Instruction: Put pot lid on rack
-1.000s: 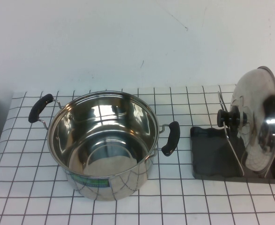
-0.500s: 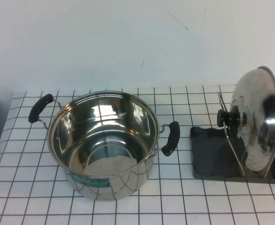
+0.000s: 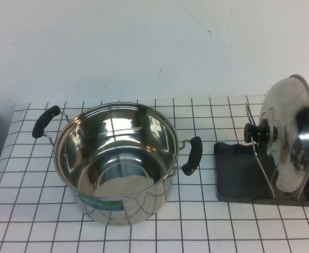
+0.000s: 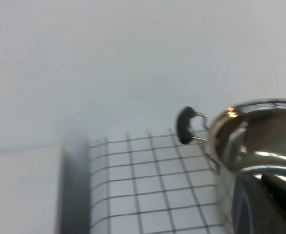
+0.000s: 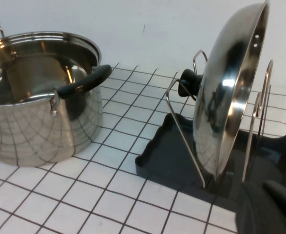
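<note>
Pot lid (image 3: 290, 139) stands on edge in the rack (image 3: 254, 174), domed steel side facing the pot, black knob (image 3: 260, 133) poking out between the wire prongs (image 3: 251, 138). Prongs prop it front and back so it stays upright w/o rolling; rim sits down in the dark grey tray. Looks seated, nothing touching it, so task reads as done or nearly so.

Steel pot (image 3: 117, 158) sits open and empty on the grid-pattern table (image 3: 196, 226), just left of rack, its near side handle (image 3: 192, 155) close to the tray but apart.

Right gripper (image 5: 269, 207): only a dark blurred part shows in right wrist view, low and near the tray's corner, not touching lid or rack; fingers can't tell. Left gripper: a dark blur in left wrist view beside pot wall (image 4: 259, 161) may be it, can't tell. Neither arm shows in high view.
</note>
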Available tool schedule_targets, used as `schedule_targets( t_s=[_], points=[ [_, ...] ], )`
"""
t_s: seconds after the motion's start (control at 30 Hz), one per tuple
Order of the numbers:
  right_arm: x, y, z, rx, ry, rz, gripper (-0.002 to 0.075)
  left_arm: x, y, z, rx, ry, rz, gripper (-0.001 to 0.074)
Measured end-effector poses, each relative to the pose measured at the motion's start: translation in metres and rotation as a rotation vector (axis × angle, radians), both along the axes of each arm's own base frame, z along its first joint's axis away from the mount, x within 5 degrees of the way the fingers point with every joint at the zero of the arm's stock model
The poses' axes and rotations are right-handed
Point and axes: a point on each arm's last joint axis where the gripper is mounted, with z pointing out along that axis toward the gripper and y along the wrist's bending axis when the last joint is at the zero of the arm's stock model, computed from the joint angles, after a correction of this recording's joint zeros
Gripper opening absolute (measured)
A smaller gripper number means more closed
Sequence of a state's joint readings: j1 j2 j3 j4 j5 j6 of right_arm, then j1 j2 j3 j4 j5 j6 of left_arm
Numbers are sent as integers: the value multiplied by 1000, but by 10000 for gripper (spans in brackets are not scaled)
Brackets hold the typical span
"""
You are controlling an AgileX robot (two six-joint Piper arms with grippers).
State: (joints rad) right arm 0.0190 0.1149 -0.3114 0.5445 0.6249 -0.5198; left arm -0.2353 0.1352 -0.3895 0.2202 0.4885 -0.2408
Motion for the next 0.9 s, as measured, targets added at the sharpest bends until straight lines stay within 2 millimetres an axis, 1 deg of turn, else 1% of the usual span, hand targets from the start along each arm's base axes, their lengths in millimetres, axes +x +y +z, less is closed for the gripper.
schedule_targets(
  t_s=[0.13,0.23,0.27,0.47,0.6,0.7,0.9],
  points=[
    [0,0,0,2,0,1,0,-5,0,-12,5,-77,99,-1],
    [0,0,0,4,0,1,0,-4,1,-29,-7,-126,173,-1],
    [0,0,0,4,0,2,0,-3,2,-38,-8,-123,194,-1],
    [0,1,0,5,5,6,-1,6,4,-87,-38,12,214,-1],
    [-1,1,-1,4,14,11,-1,9,1,-109,-78,85,167,-1],
    [-1,1,-2,2,24,17,-1,9,-1,-114,-104,103,125,-1],
    [-2,2,-3,-1,34,24,-1,8,-4,-115,-131,124,77,-1]
  ],
)
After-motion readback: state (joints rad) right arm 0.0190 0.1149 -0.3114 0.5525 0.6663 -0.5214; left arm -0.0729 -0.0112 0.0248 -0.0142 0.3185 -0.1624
